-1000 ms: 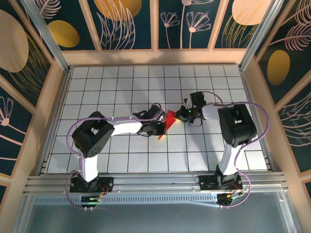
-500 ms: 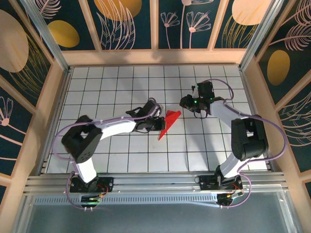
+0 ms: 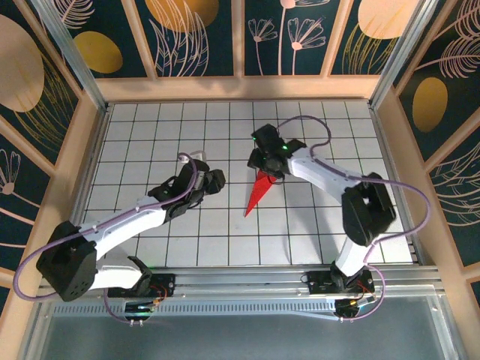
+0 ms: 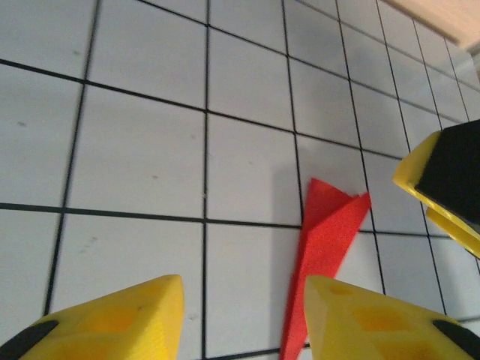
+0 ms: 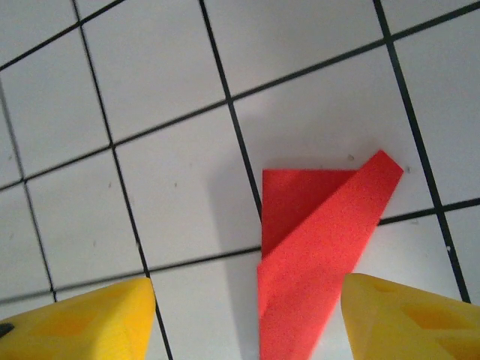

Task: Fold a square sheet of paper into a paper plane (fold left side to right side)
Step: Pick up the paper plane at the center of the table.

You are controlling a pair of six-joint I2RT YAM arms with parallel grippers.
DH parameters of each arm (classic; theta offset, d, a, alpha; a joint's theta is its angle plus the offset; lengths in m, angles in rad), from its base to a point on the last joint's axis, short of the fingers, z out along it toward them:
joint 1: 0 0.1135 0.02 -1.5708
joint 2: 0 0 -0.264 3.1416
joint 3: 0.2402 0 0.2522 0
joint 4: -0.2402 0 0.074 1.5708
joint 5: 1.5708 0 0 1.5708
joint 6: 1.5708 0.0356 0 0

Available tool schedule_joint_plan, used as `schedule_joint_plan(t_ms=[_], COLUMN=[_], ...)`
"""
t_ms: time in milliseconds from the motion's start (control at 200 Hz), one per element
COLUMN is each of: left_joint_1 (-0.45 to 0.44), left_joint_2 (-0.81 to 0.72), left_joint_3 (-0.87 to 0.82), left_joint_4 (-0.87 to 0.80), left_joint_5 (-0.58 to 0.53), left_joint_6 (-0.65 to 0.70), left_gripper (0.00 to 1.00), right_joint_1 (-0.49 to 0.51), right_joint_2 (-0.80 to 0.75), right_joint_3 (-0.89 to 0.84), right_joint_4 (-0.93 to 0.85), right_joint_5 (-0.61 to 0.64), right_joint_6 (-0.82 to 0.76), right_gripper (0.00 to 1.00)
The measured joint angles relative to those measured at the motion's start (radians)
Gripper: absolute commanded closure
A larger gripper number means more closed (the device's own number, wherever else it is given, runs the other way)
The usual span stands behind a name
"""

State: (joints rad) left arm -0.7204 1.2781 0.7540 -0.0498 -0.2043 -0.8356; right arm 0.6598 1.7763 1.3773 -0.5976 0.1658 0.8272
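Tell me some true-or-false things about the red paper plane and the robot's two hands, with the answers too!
1. The paper plane lies on the white grid table. True.
2. The left gripper is squeezing the plane. False: its jaws are open and it sits off to the plane's side, not touching it.
3. The right gripper has its jaws open above the plane's wide end. True.
4. The paper is a plain flat square. False: it is folded into a narrow pointed dart.
5. The plane's pointed tip aims toward the near edge, where the arms are bolted. True.
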Motion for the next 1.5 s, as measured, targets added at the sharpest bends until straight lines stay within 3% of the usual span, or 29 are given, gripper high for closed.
schedule_joint_plan(t_ms=[150, 430, 1501], left_joint_1=[0.0, 0.0, 0.0], left_joint_2=[-0.041, -0.056, -0.053], left_joint_3=[-0.033, -0.059, -0.06], left_joint_4=[0.0, -0.023, -0.034], left_joint_5=[-0.055, -0.09, -0.097], left_joint_6=[0.0, 0.009, 0.049], left_gripper=[0.51, 0.5, 0.49], right_joint_1=[0.016, 0.023, 0.069], right_joint_2=[0.168, 0.373, 0.404], right_joint_3=[0.127, 0.263, 0.307], right_joint_4=[-0.088, -0.198, -0.312], right_joint_5=[0.08, 0.098, 0.095], right_joint_6=[0.072, 0.155, 0.265], right_gripper=[0.33, 0.32, 0.4])
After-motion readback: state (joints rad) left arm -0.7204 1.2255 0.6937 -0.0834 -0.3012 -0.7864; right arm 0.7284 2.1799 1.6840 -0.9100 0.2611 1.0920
